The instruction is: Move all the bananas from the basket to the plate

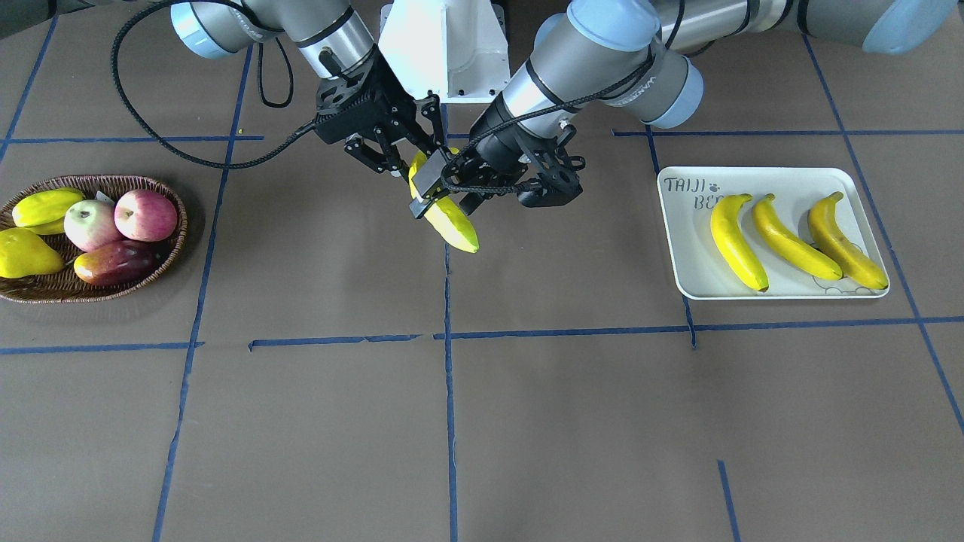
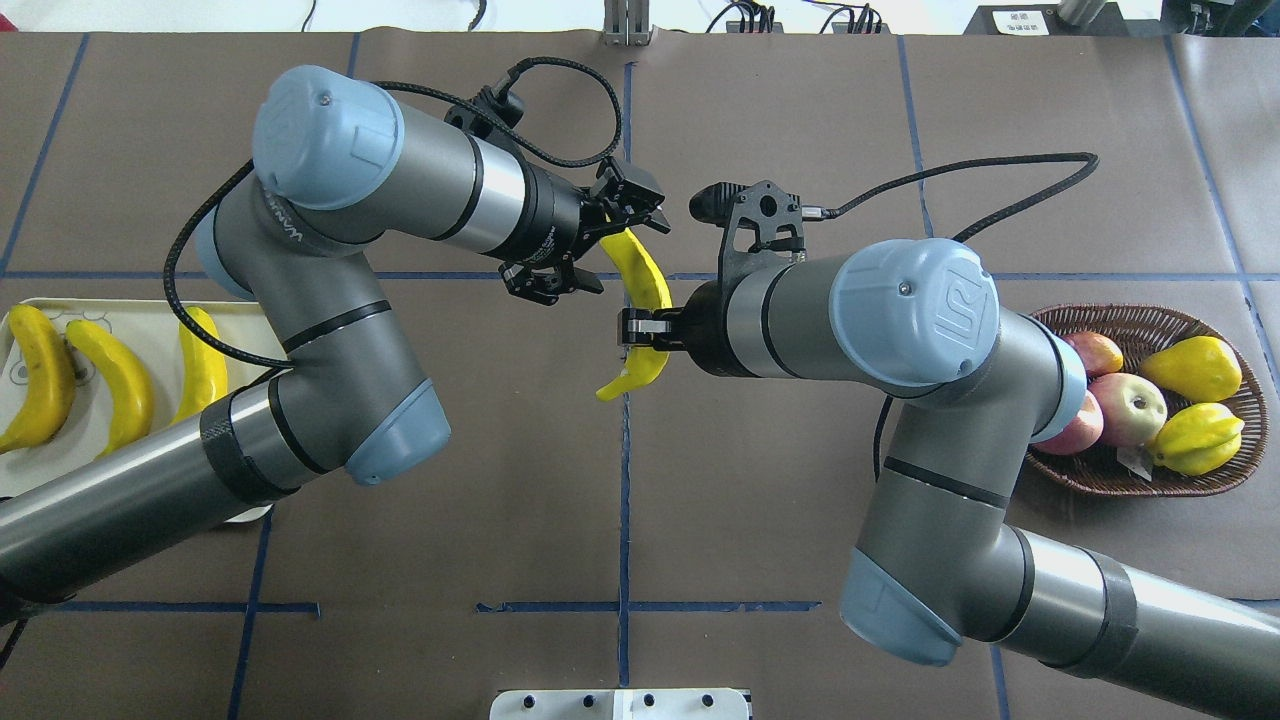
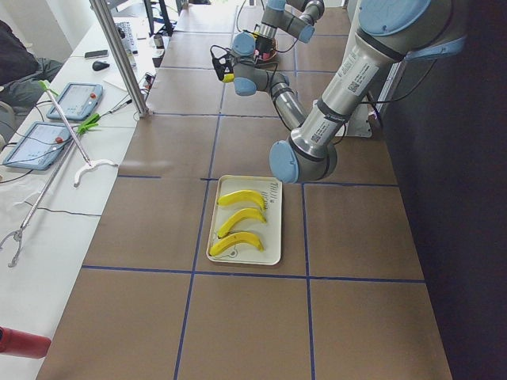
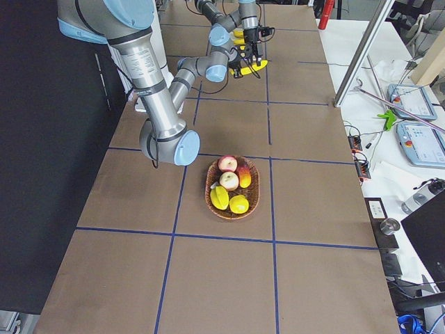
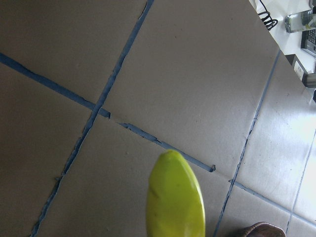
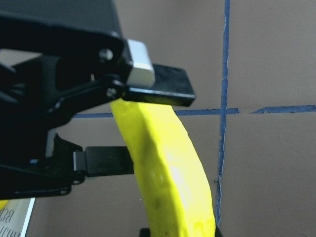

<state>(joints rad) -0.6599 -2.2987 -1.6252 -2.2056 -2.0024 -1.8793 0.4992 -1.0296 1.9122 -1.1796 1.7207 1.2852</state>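
Observation:
One banana [image 1: 452, 222] hangs in the air over the middle of the table, held by my right arm. My right gripper [image 2: 648, 335] is shut on the end nearer the robot base. My left gripper [image 2: 615, 245] is still open around the banana's middle, one of its fingers [image 6: 158, 89] above the fruit and the other below it. The free tip shows in the left wrist view as banana [image 5: 175, 197]. Three bananas [image 1: 783, 241] lie side by side on the white plate [image 1: 791, 177]. The wicker basket [image 1: 98, 181] holds apples and yellow-green fruits.
The basket sits on the robot's right side of the table and the plate on its left, with the brown mat and blue tape lines between them. A dark red fruit [image 1: 117, 263] lies at the basket's front. Tablets and cables lie on side benches in the side views.

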